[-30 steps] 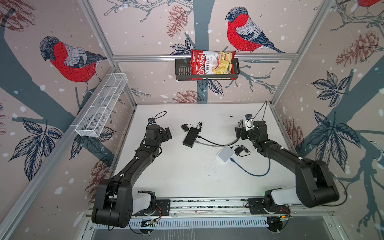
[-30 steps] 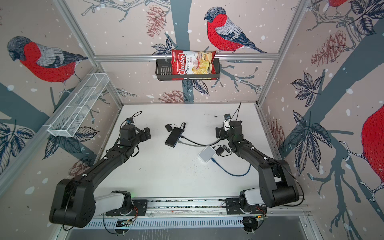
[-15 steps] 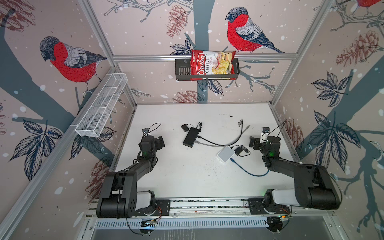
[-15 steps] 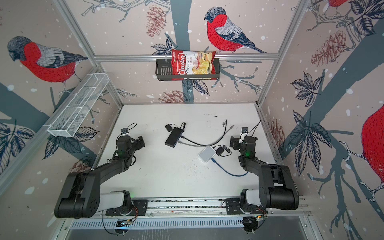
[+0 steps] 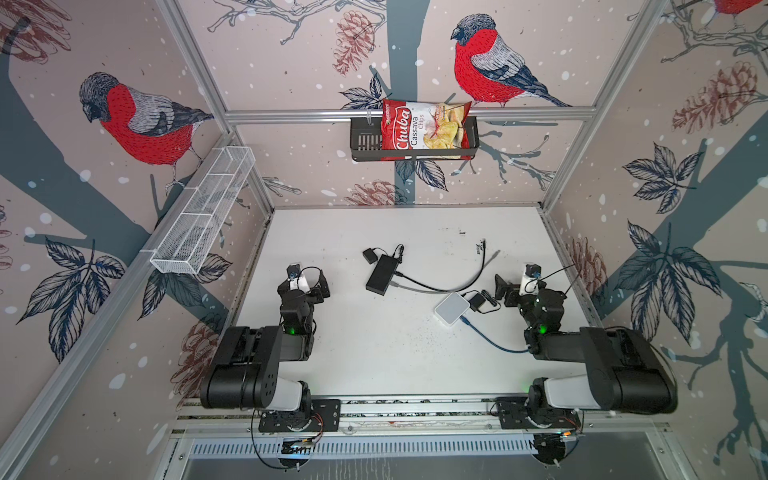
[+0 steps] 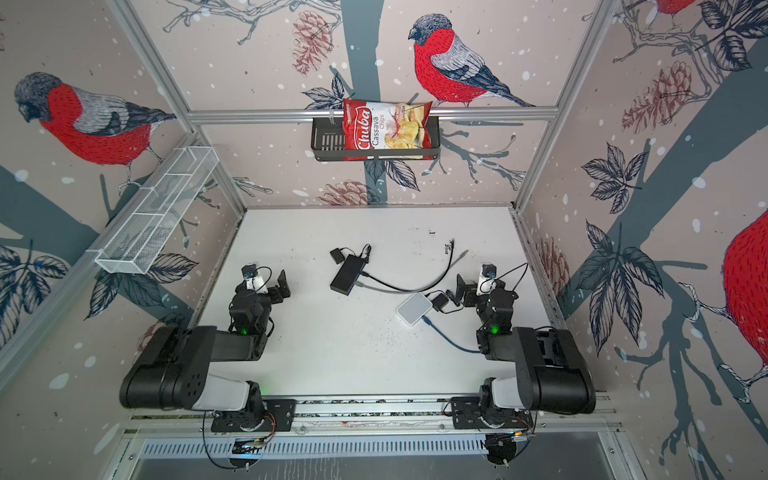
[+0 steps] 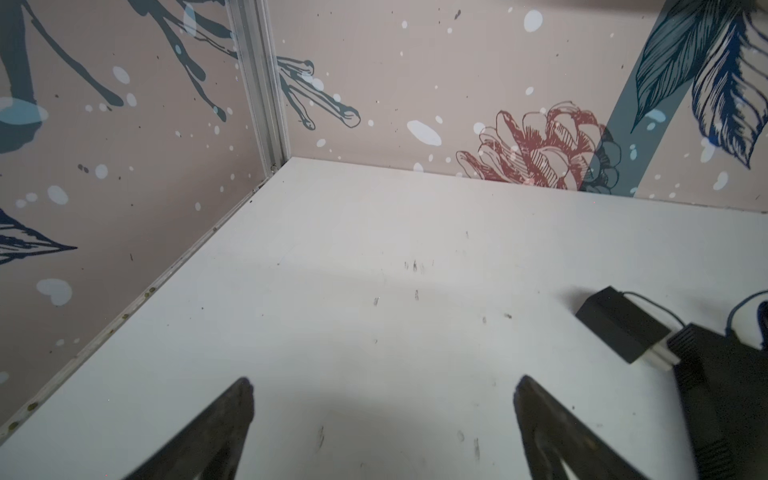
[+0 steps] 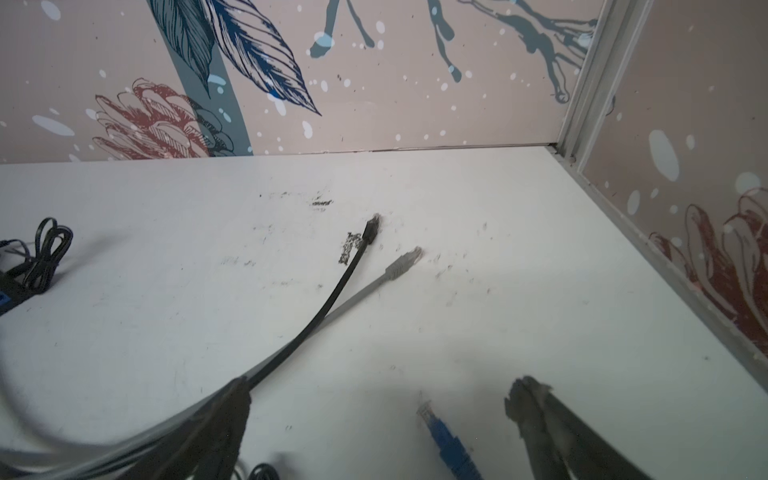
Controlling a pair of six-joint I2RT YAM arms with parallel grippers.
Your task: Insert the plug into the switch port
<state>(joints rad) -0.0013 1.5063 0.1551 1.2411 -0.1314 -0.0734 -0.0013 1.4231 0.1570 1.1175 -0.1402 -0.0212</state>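
A black switch (image 5: 381, 274) lies mid-table, and it also shows in the left wrist view (image 7: 731, 395). A black cable and a grey cable run from it to the right. Their free plugs, black (image 8: 371, 230) and grey (image 8: 405, 262), rest on the table. In the right wrist view a blue plug (image 8: 440, 432) lies on the table between the spread jaws of my right gripper (image 8: 382, 388), untouched. Its blue cable (image 5: 490, 340) leads to a white box (image 5: 452, 307). My left gripper (image 7: 384, 382) stands open over bare table, left of the switch.
A small black adapter (image 5: 369, 254) sits beside the switch, another (image 5: 478, 301) by the white box. On the back wall a black basket holds a chips bag (image 5: 424, 129). A wire basket (image 5: 199, 216) hangs on the left wall. Both arms are folded near the front rail.
Both arms have drawn back from mid-table toward the front and folded. The black and grey cable ends that lay by the right gripper now lie free on the table.
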